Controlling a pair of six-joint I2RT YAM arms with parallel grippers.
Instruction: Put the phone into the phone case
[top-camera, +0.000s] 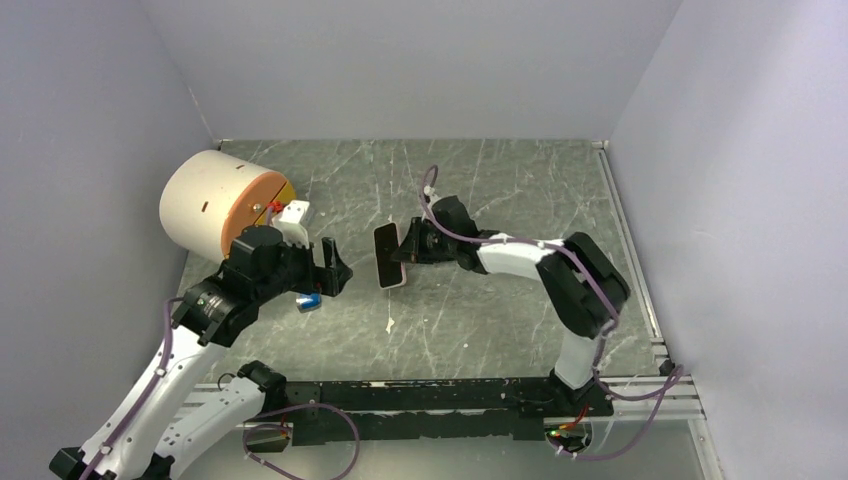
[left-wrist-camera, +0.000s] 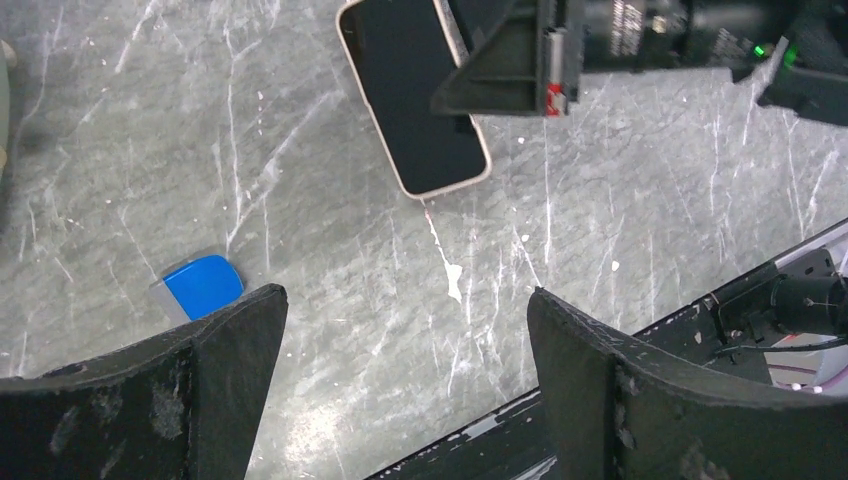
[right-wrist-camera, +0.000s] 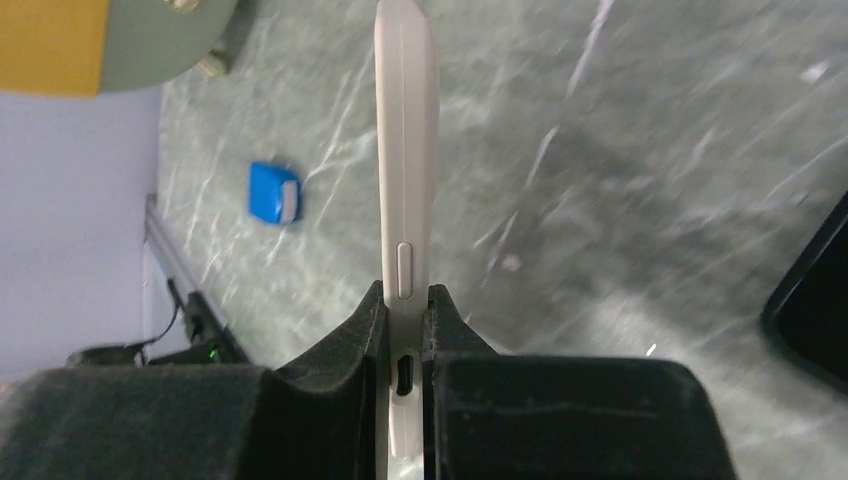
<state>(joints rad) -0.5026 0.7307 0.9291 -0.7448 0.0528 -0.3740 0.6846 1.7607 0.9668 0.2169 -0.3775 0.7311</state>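
Currently, your right gripper (right-wrist-camera: 405, 322) grips the pale beige translucent phone case (right-wrist-camera: 405, 150) over mid-table. The flat black phone (left-wrist-camera: 415, 90) appears seated inside. The left gripper (left-wrist-camera: 405, 305) is released and empty. Remaining: verify the corners.

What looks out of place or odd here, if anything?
Nothing spilled or damaged. Only the phone case, with the phone seemingly already inside, is held face up by the right hand.

phone case (left-wrist-camera: 447, 187) side behind right hand (left-wrist-camera: 468, 88) | black slab (right-wrist-camera: 812, 300) cut by edge — perhaps a phone
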